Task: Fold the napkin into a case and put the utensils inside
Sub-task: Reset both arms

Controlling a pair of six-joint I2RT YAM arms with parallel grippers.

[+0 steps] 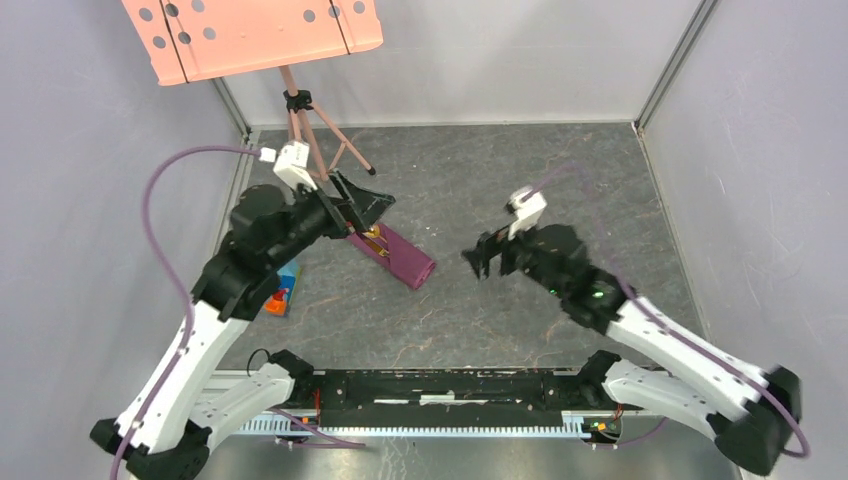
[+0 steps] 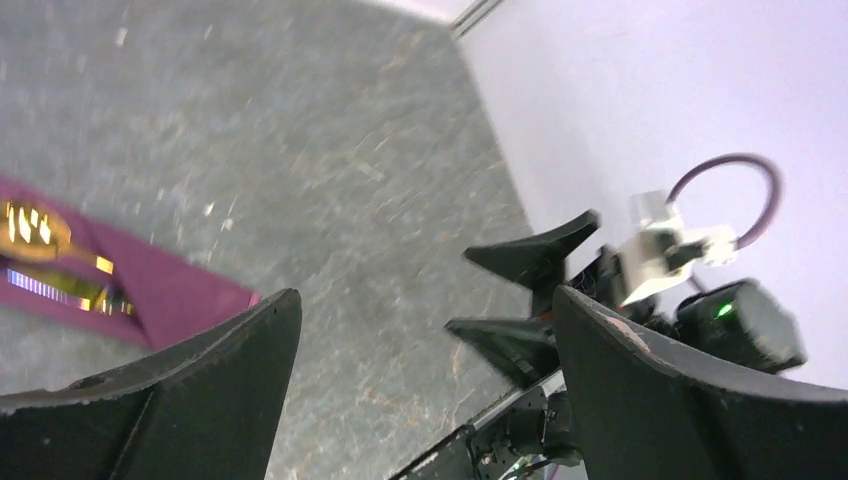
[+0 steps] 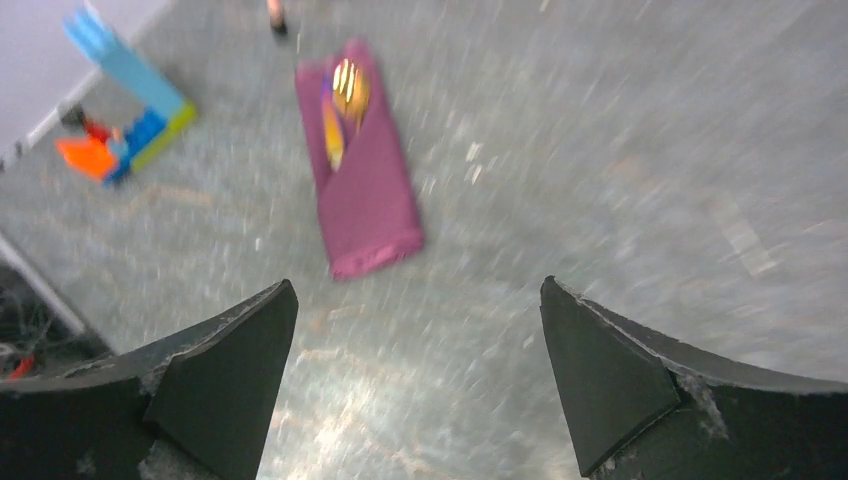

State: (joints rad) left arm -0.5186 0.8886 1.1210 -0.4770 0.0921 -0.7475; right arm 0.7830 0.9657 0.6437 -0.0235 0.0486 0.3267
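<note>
The plum-purple napkin lies folded as a narrow case [image 1: 398,256] on the table, left of centre. It also shows in the left wrist view [image 2: 150,290] and the right wrist view [image 3: 366,190]. The gold spoon [image 3: 349,85] and the iridescent knife [image 2: 45,287] stick out of its open end. My left gripper [image 1: 362,205] is open and empty, raised high above the case's open end. My right gripper [image 1: 482,258] is open and empty, raised to the right of the case, apart from it.
A blue-and-orange blocky object [image 1: 283,291] lies left of the case, by the left arm; it also shows in the right wrist view [image 3: 125,120]. A pink stand [image 1: 300,110] with a perforated board stands at the back left. Grey walls enclose the table.
</note>
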